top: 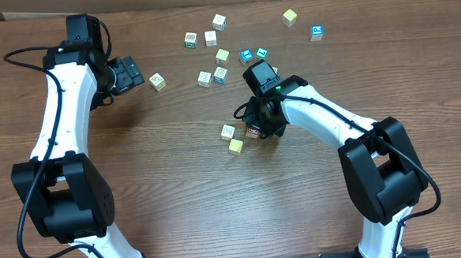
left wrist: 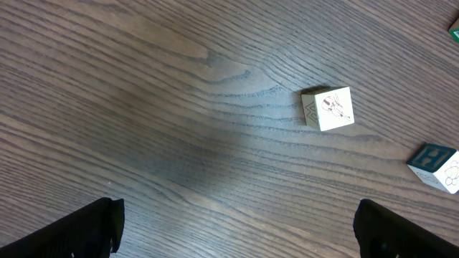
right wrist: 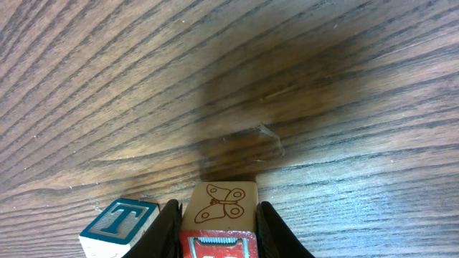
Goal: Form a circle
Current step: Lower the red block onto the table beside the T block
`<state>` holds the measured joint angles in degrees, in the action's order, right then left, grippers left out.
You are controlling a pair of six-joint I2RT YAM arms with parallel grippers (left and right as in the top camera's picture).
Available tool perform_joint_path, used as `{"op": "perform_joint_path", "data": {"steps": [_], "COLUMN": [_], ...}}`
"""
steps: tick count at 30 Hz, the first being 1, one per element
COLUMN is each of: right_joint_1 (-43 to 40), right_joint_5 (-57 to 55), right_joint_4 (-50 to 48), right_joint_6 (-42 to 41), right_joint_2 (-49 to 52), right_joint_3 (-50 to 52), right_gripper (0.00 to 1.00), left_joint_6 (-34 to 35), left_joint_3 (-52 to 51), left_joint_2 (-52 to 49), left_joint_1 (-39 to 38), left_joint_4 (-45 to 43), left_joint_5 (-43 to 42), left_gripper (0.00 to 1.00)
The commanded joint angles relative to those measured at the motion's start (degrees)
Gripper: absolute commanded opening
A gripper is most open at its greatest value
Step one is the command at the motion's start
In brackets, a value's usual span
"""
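The circle shows as a small loose cluster left of my right gripper [top: 257, 127]: a whitish cube [top: 228, 131], a yellow cube [top: 235, 146] and a red-printed cube [top: 253, 132]. My right gripper [right wrist: 219, 212] is shut on that red-printed cube [right wrist: 221, 199], whose top face bears a butterfly drawing, low over the table. A teal T cube [right wrist: 118, 223] lies just outside its left finger. My left gripper [top: 131, 72] stands open at the upper left with nothing between its fingers [left wrist: 93, 228]. A whitish picture cube [left wrist: 328, 108] lies ahead of it, apart.
Several loose cubes are scattered across the far middle of the table, among them a white one [top: 219, 21], a yellow one [top: 289, 16] and a blue one [top: 316, 32]. A cream cube [top: 158, 81] lies right of the left gripper. A teal cube [left wrist: 435, 166] sits at the left wrist view's right edge.
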<state>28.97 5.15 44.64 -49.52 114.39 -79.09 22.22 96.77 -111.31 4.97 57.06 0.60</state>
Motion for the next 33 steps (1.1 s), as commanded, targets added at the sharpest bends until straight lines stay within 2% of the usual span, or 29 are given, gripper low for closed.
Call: {"op": "perform_joint_path", "data": {"steps": [1, 9, 31, 33], "right_joint_1": [0.5, 1.8, 1.9, 1.9], "right_joint_5": [0.2, -1.0, -1.6, -1.6], "right_joint_4": [0.0, 0.0, 1.0, 1.0], "right_joint_6": [-0.4, -0.5, -0.5, -0.5], "right_joint_2": [0.5, 0.5, 0.5, 0.5], "right_joint_3": [0.4, 0.4, 0.4, 0.4], "right_gripper": [0.20, 0.24, 0.25, 0.32], "left_joint_6": [0.5, 0.5, 0.5, 0.5], "left_joint_3": [0.9, 0.9, 0.9, 0.9], "left_joint_2": [-0.4, -0.4, -0.4, -0.4], "left_joint_1": [-0.1, -0.1, -0.1, -0.1], "left_joint_4": [-0.1, -0.1, -0.1, -0.1], "left_joint_5": [-0.4, -0.4, -0.4, -0.4], "left_gripper": [1.00, 1.00, 1.00, 0.99]}}
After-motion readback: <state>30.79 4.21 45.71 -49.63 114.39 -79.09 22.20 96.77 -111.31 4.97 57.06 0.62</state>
